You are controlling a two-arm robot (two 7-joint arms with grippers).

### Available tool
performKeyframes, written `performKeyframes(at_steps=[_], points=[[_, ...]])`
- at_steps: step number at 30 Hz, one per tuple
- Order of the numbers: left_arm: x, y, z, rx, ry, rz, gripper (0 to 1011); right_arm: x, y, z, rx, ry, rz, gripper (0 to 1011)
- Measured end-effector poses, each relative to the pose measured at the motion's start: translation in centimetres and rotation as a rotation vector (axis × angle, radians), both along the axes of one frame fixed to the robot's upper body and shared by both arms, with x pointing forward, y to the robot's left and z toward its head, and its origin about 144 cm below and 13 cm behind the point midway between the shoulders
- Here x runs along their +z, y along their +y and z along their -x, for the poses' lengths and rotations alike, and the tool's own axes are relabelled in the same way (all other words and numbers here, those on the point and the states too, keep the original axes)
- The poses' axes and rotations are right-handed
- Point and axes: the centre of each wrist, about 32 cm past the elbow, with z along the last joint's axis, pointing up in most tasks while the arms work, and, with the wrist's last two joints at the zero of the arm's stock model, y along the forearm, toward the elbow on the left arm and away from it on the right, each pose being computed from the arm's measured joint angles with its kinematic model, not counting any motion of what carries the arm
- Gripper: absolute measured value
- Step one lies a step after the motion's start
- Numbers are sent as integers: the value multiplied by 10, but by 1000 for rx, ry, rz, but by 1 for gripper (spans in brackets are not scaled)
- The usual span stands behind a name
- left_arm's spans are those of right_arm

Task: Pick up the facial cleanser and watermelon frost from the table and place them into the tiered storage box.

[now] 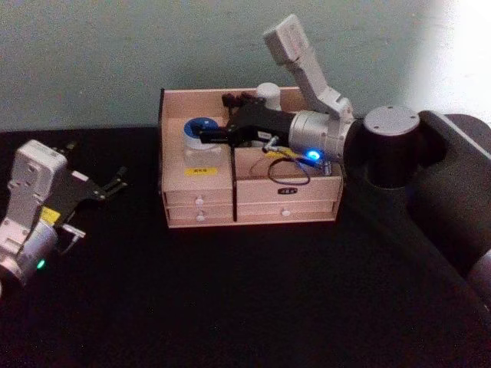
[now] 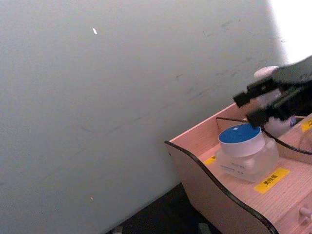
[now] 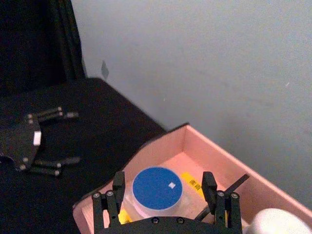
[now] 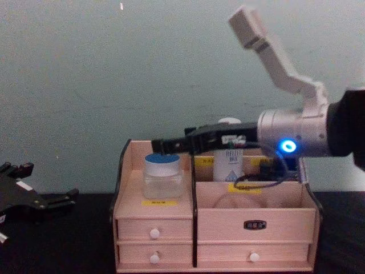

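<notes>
The right gripper point(image 3: 163, 192) is reaching over the tiered storage box point(image 1: 249, 211), the pale-wood organiser with dark side edges, its black fingers spread wide on either side of a clear squat jar with a round blue lid point(image 3: 156, 188). The jar is standing upright in the left upper compartment, above a yellow label, seemingly just released. A white bottle with a rounded cap point(image 4: 229, 162) is standing in the rear compartment alongside. The left gripper point(image 1: 103, 188) is idling over the black table point(image 1: 253, 307), its fingers parted.
</notes>
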Motion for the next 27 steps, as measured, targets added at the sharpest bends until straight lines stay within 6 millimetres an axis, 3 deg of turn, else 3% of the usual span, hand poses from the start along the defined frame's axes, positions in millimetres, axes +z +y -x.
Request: performKeyframes(at_steps=[8,18,27], points=[[0,0,0,0,0,0,1001,10,-20,14,-44,-59,-59,1002],[0,0,0,0,0,0,1001,22,-60,28,-136,-152,-146,1000],[0,0,0,0,0,0,1001,29,-80,39,-221,-211,-175,1000]])
